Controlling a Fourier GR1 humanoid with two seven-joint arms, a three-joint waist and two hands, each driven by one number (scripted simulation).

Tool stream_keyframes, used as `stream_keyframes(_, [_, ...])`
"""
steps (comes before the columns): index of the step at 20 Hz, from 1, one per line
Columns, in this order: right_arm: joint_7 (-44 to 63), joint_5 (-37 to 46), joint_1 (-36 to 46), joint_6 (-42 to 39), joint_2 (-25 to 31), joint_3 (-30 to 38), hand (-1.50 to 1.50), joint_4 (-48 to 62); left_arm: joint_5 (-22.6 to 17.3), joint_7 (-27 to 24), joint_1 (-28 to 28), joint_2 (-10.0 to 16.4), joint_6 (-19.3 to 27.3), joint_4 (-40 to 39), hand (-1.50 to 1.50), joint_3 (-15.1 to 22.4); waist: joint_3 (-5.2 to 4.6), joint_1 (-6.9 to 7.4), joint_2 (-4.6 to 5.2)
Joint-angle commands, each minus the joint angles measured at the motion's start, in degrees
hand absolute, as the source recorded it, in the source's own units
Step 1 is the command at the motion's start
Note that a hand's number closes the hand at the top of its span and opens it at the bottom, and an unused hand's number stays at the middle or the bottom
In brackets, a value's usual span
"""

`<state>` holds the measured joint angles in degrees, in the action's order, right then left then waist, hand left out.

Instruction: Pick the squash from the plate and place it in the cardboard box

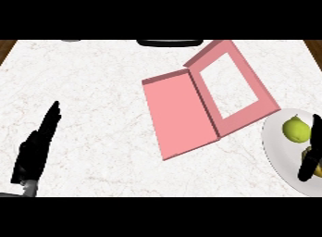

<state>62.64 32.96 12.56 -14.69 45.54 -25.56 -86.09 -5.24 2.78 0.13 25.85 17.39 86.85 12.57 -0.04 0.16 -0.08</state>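
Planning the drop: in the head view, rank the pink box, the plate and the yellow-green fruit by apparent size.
1. Pink box, largest.
2. Plate, though the view's right edge cuts it off.
3. Yellow-green fruit, clearly smallest.

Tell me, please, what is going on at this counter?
The robot's right hand is over the plate at the right edge of the counter, covering most of a yellow thing, apparently the squash, beside a yellow-green fruit. Whether it has a grip yet cannot be told. The pink cardboard box lies open mid-counter, no squash in it. The left hand rests open at the left.
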Motion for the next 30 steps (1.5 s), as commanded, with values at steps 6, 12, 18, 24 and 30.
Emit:
stream_keyframes(6, [6.33,4.05,-3.08,-3.42,-2.95,3.31,-1.5,-1.13,3.31,4.13,0.2,-1.82,0.96,3.8,0.0,-0.32,0.04,-0.1,-0.04])
stream_keyframes(12, [4.89,7.4,-6.01,-5.02,-5.32,5.68,-1.5,-3.11,3.77,2.62,-0.75,-2.65,-1.73,0.83,0.0,-2.86,0.02,-0.31,0.0])
stream_keyframes(18, [0.73,11.6,-2.11,-4.92,-9.04,8.21,-1.5,4.53,3.46,3.96,-2.31,-2.05,-5.24,0.29,0.0,-5.32,0.04,0.07,0.1])
stream_keyframes(24, [-4.04,15.2,-3.94,-2.34,-10.61,11.78,-1.5,9.45,7.19,1.07,2.71,-6.36,-3.55,2.19,0.0,-3.3,0.05,0.08,0.07])
stream_keyframes(30, [-4.91,19.04,-8.42,-4.2,-13.29,12.27,-1.5,6.11,7.39,1.45,0.15,-6.47,-6.55,0.15,0.0,-7.26,0.03,-0.27,0.03])
